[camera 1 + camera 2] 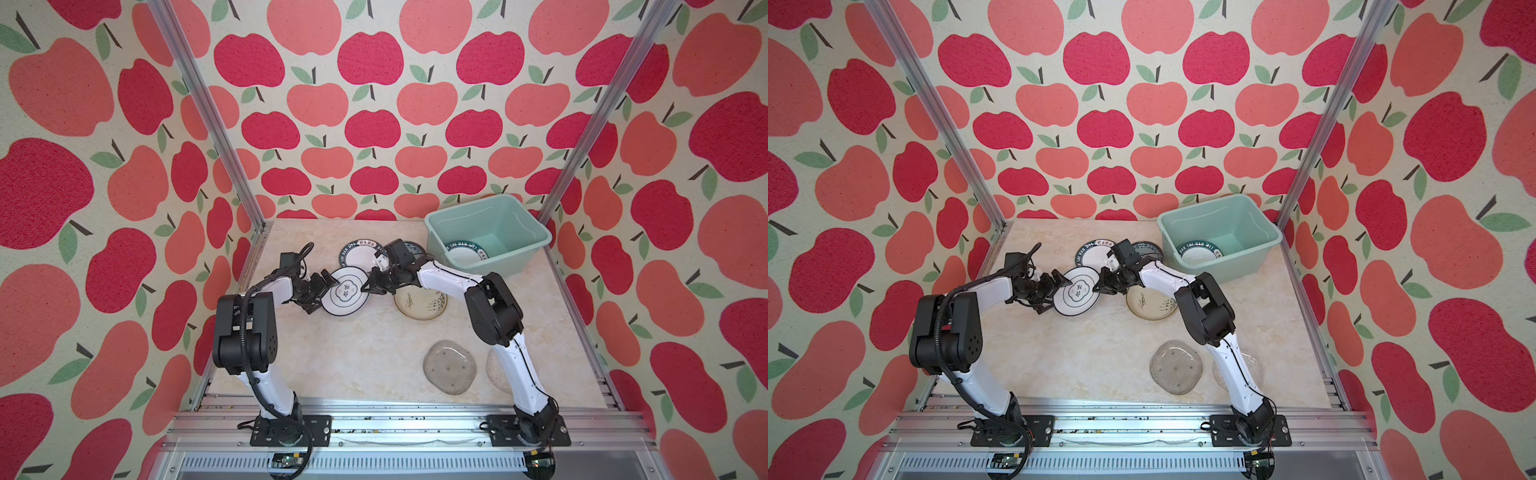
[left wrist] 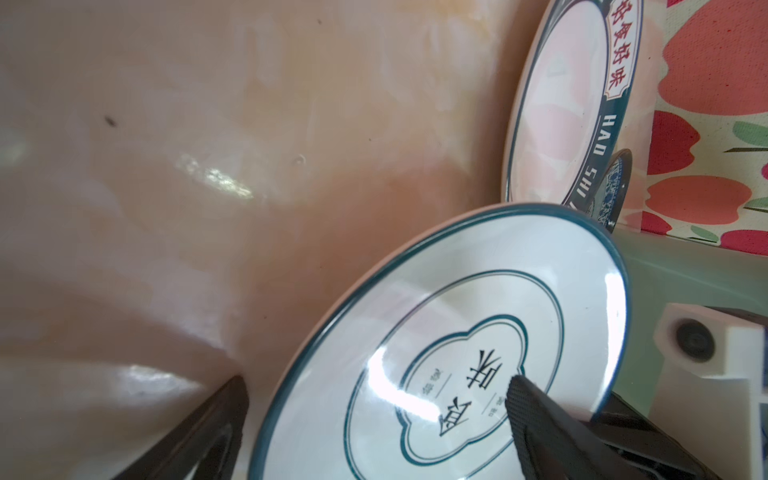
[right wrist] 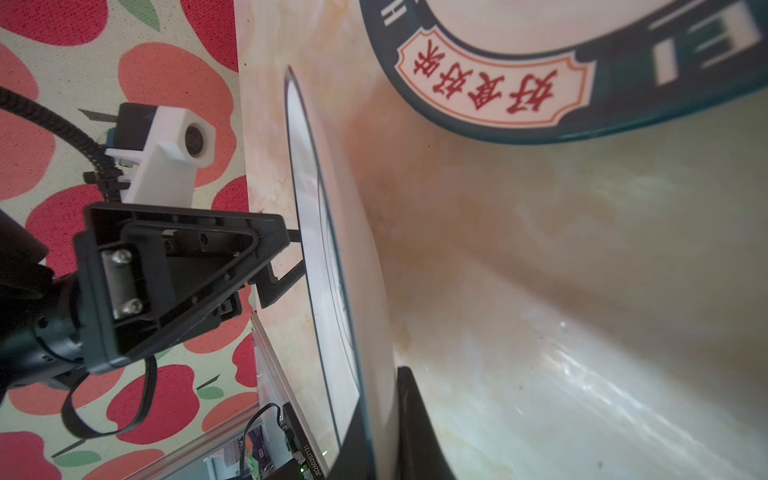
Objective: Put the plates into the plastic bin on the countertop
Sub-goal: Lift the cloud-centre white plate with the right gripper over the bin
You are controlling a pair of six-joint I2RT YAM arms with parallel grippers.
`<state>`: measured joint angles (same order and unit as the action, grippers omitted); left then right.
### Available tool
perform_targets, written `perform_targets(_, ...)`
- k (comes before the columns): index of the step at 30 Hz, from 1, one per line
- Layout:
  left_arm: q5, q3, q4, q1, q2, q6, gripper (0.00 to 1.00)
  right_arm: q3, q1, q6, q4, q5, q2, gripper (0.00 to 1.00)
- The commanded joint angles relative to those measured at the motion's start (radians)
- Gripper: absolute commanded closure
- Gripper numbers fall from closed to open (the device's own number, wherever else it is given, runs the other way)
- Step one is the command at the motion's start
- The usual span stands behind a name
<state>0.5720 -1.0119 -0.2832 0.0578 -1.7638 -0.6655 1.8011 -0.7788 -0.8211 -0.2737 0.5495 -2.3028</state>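
Note:
A white plate with thin dark rings and a clover emblem (image 1: 347, 297) (image 1: 1077, 296) (image 2: 457, 332) is tilted up off the countertop (image 1: 353, 353). My right gripper (image 1: 368, 289) (image 1: 1100, 286) (image 3: 380, 415) is shut on its right rim. My left gripper (image 1: 326, 295) (image 1: 1057, 293) (image 2: 376, 384) stands open astride its left edge, one finger over the face. The mint-green plastic bin (image 1: 490, 218) (image 1: 1225, 220) at the back right holds a lettered-rim plate (image 1: 465, 251) (image 1: 1200, 251).
Behind the held plate lie another lettered-rim plate (image 1: 357, 253) (image 1: 1092, 253) and a blue patterned plate (image 1: 415, 249), partly under my right wrist. A cream plate (image 1: 419, 305) sits beneath my right forearm. Two glass plates (image 1: 449, 365) (image 1: 496, 370) lie front right.

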Motion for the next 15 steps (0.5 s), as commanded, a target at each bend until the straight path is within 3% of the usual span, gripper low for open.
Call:
perform_targets(1,-0.032,0.024,-0.062,-0.009,0.077,-0.025,0.01,0.005,-0.011,0.070,-0.096,-0.051,0.088,1.00)
perform_targets(8,-0.117,-0.033,-0.174,-0.023,0.343,-0.069,0.01,0.000,0.011,0.240,-0.317,-0.135,0.254,1.00)
perform_targets(15,-0.252,-0.213,-0.281,-0.147,0.557,-0.053,0.01,0.070,0.151,0.453,-0.556,-0.128,0.445,1.00)
